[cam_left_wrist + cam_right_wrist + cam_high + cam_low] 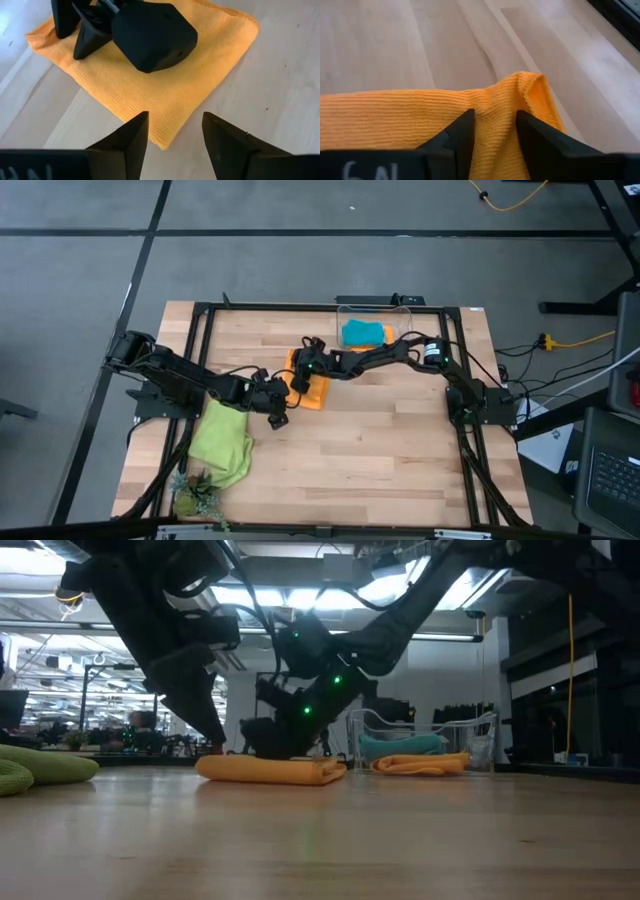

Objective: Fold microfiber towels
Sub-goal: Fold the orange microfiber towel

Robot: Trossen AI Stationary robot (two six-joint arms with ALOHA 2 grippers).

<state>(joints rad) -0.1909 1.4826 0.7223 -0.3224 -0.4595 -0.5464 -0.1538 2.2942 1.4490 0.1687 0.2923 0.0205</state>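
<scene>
Orange towel (314, 392) flat (corner toward left claw (172, 137)).

The whole table (330, 440) is seen from straight above in the high view. From tabletop height, a level look across the wood into the room behind is given by the low view. Each wrist view is set close behind its own arm's fingers, angled down at the wood. The orange towel (312, 385) is shared by all four views: (270, 770), (150, 85), (395, 120); the clear bin (385, 315) only by high and low views (425, 735)
</scene>
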